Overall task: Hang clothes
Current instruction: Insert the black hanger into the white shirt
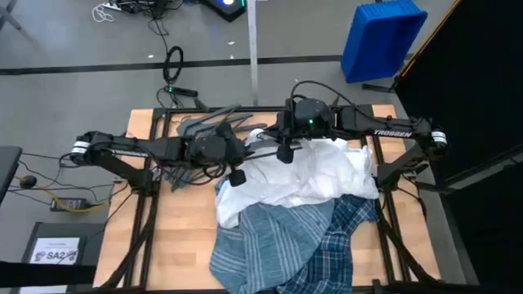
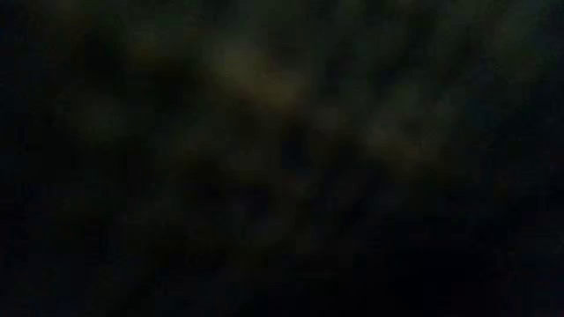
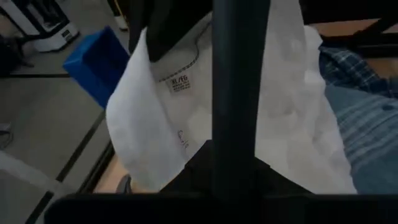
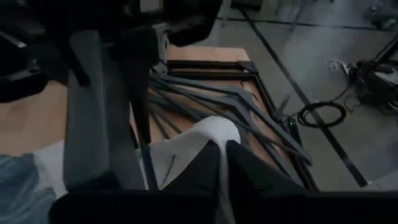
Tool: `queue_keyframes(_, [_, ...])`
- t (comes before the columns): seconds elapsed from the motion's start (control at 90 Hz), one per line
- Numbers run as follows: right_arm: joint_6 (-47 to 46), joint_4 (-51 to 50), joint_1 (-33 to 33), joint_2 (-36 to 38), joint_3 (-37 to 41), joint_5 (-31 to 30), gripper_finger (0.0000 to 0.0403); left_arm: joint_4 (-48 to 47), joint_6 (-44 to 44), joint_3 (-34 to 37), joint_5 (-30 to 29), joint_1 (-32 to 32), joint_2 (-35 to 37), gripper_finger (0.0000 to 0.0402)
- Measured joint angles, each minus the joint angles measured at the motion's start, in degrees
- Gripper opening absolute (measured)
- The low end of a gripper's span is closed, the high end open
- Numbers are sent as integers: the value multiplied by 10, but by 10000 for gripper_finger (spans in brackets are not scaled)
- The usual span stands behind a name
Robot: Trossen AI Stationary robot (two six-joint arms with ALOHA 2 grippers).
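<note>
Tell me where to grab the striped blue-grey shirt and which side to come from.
Best guess: pinch a raised fold of the striped shirt on its bare near half, coming straight down from above. Its far edge is tucked under the white shirt and the plaid shirt lies at its right side, so a grip there would likely drag those along.

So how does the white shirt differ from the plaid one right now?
The white shirt is plain and lies on top of the pile at mid-table, with both grippers at it; the plaid shirt is dark blue checked, lower in the pile near the front edge, untouched. Both are crumpled, neither on a hanger.
</note>
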State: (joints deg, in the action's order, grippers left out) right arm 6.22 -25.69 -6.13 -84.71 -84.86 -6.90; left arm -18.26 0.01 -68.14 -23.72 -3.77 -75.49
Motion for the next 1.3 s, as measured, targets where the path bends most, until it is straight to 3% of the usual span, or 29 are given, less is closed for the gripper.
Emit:
queue_keyframes(0.344, [0,2,24,3,-1,0,0,74,20,4,-6,-1,-40,8])
queue_keyframes(0.567, [9,12,37,3,-2,14,7,273,39,104,-10,-1,-47,7])
queue_keyframes(0.744, [47,11,60,0,-1,13,64,407,55,184,1,-3,-46,8])
queue_keyframes(0.9, [66,-7,80,1,-17,-7,140,454,69,208,2,-4,-45,8])
queue_keyframes(1.1, [65,-149,105,0,-117,-78,214,478,88,208,-10,-4,-43,7])
queue_keyframes(1.3, [20,-360,121,11,-190,-102,228,485,86,206,-49,2,-40,7])
